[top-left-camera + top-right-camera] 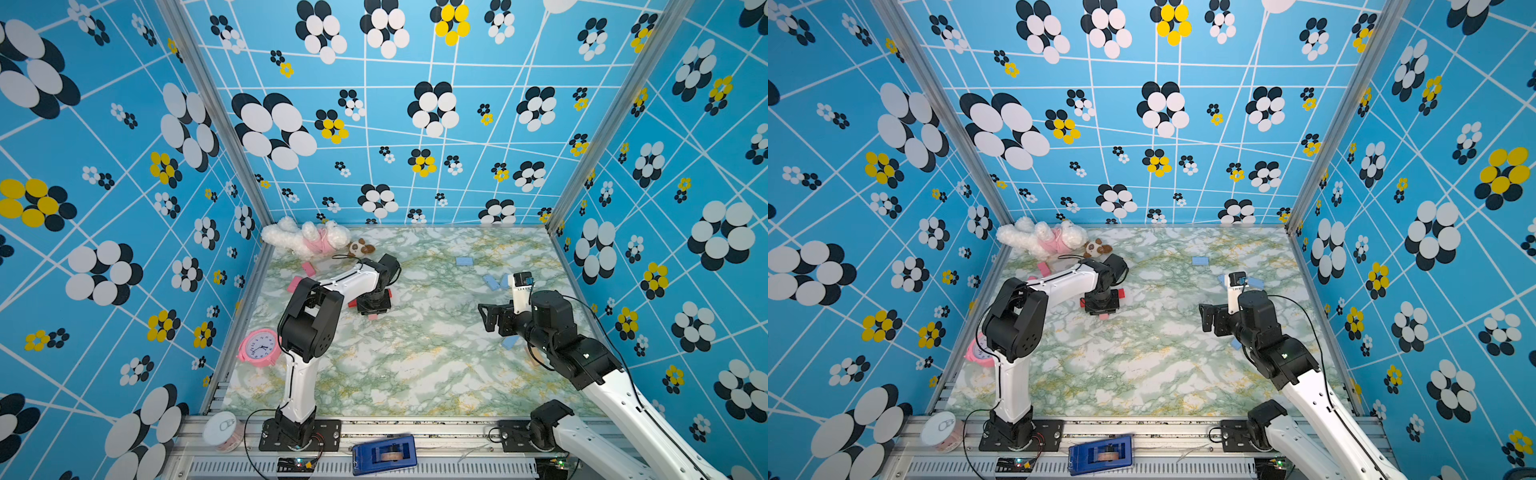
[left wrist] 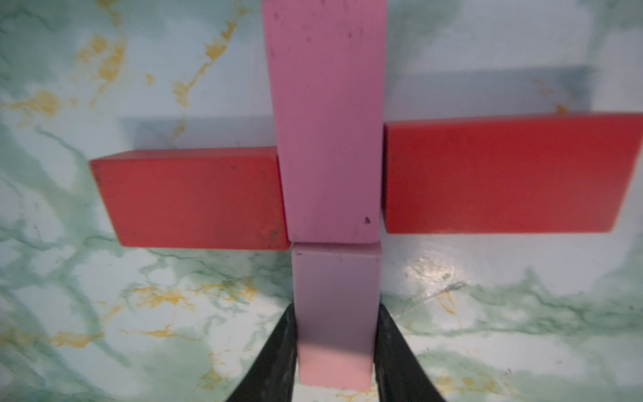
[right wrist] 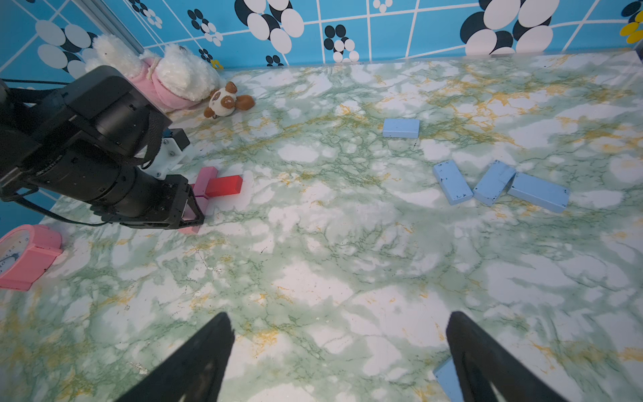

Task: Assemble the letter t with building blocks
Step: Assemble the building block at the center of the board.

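**Pink-and-red cross off centre, stem block in the left grip**

Grips a small flat pink rectangular block [image 2: 335,278] in the left end effector [image 2: 334,309]: narrow, with a black finger [image 2: 275,358] tight against each long side. Butts this held pink block end to end against a second pink block [image 2: 327,121] of the same flat shape, both lying on the green-and-white marbled desk [image 2: 104,313]. Flanks the second pink block with a flat red rectangular block [image 2: 191,198] on one long side and a twin red block [image 2: 504,174] on the other, each touching it, the pair slightly out of line. Puts this cross, in both top views, just off the desk's centre toward 10 o'clock, with the held pink block at its 6 o'clock end.

Spreads the right end effector [image 3: 339,313] wide at about 3 o'clock, with nothing between its fingers [image 3: 208,348]. Shows, toward 2 o'clock, a lone light blue flat rectangular block [image 3: 401,128] farthest back and a cluster of three more blue blocks [image 3: 493,182], two of them touching. Shows a fifth blue block [image 3: 443,379] just beside a right finger, near 4 o'clock. Shows two loose pink blocks [image 1: 308,269] near 10 o'clock, a white-and-pink plush toy [image 1: 307,239] in the 11 o'clock corner, and a pink round alarm clock [image 1: 259,348] at the 8 o'clock edge.
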You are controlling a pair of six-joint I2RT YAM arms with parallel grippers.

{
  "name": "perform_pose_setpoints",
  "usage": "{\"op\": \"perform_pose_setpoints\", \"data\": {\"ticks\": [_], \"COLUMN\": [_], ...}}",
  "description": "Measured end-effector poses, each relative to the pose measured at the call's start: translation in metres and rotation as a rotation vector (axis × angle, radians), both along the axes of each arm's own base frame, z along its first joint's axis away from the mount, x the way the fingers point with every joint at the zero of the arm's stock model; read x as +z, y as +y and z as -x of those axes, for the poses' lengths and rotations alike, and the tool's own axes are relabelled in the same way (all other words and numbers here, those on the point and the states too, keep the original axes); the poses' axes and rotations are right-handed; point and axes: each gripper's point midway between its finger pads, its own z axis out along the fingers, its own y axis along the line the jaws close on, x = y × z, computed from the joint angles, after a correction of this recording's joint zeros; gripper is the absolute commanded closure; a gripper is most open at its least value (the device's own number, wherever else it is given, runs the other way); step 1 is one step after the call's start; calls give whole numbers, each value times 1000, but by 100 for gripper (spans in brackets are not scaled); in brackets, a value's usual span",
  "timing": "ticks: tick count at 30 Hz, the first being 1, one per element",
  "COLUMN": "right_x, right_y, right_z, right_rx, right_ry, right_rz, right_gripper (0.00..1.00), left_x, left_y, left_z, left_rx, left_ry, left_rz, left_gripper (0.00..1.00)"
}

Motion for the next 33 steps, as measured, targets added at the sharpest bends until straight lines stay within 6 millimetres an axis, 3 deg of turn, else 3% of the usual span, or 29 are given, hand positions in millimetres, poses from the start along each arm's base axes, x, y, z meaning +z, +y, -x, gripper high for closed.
{"op": "perform_pose_setpoints", "data": {"ticks": [5, 12, 22, 26, 33], "right_x": [0, 0, 0, 1, 3], "right_y": [0, 0, 0, 0, -1], "right_z": [0, 0, 0, 1, 1], "right_rx": [0, 0, 0, 0, 2], "right_ry": [0, 0, -1, -5, -10], "right_rz": [0, 0, -1, -2, -1], "right_gripper": [1, 1, 1, 1, 1], "left_x": [0, 1, 10, 43, 133], "left_y": [1, 3, 1, -2, 2], "left_z": [0, 0, 3, -2, -20], "left_rx": [1, 11, 3, 2, 4], "left_ry": [-1, -22, -40, -119, -319], "left_rz": [-5, -5, 2, 39, 133], "left_gripper": [58, 44, 36, 33, 20]}}
